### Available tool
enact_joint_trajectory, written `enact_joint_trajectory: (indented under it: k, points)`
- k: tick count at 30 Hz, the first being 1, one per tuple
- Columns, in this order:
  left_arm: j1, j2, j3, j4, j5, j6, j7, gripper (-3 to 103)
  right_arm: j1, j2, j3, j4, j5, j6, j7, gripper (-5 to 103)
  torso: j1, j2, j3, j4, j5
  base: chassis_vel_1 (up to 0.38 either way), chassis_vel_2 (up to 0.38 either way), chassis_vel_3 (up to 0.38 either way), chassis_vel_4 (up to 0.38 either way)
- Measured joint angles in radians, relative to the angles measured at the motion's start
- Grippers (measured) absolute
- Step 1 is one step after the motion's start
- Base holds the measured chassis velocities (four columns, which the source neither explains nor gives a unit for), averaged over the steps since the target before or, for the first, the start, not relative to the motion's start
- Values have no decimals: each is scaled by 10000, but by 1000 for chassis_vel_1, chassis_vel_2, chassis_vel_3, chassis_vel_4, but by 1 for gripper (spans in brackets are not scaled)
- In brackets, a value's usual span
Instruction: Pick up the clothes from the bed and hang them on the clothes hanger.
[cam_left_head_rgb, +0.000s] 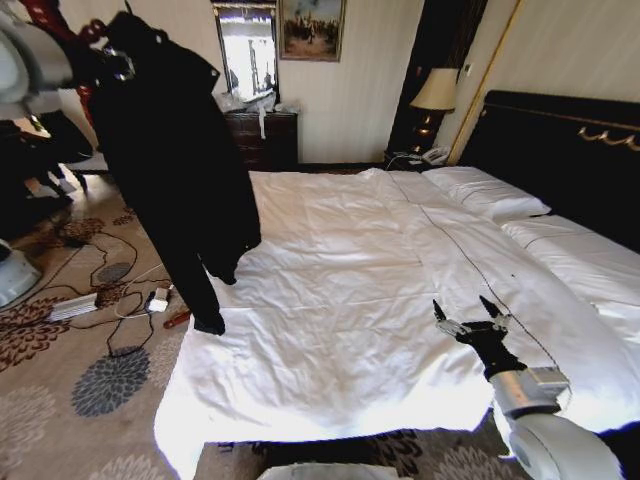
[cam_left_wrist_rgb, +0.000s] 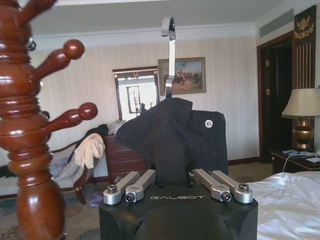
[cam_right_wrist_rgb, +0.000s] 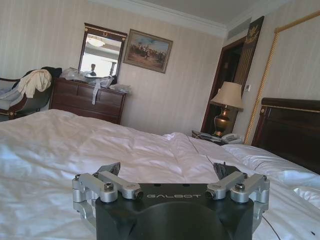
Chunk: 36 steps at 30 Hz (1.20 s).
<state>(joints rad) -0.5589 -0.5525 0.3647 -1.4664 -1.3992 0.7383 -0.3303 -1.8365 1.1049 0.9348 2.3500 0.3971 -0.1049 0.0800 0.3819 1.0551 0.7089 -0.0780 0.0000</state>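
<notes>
In the head view the left tool is buried where the black jacket bunches at the picture's upper left, and its arm is cut by that edge, so how the fingers stand cannot be told there. In the left wrist view the jacket covers the hanger's shoulders, leaving bare only the silver hook, and hides the fingertips. The wooden coat stand is cut off by the left edge and the bed by the right.

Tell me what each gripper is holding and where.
Left gripper grips the black jacket near its collar, on the hanger. Right gripper, open over the bed, holds nothing.
</notes>
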Motion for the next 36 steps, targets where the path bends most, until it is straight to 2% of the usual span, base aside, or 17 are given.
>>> enact_joint_trajectory:
  k: [4,10,19,36]
  points:
    - [-334,-633,284,740,133,-10,-95,17,0,0,0,0,0,0,0,100,0,0,0,1,1,0,0,0,0]
    - [-562,-1187,539,1526,338,-17,-102,17,0,-1,0,0,0,0,1,100,1,0,1,-1,2,0,0,0,0]
    - [-487,-1741,571,2490,968,-26,-7,17,0,0,0,0,0,0,1,100,0,-1,1,0,0,0,0,0,0]
    - [-708,-2754,517,4145,1584,-116,247,17,0,0,0,0,0,0,1,100,0,0,0,1,1,0,0,0,0]
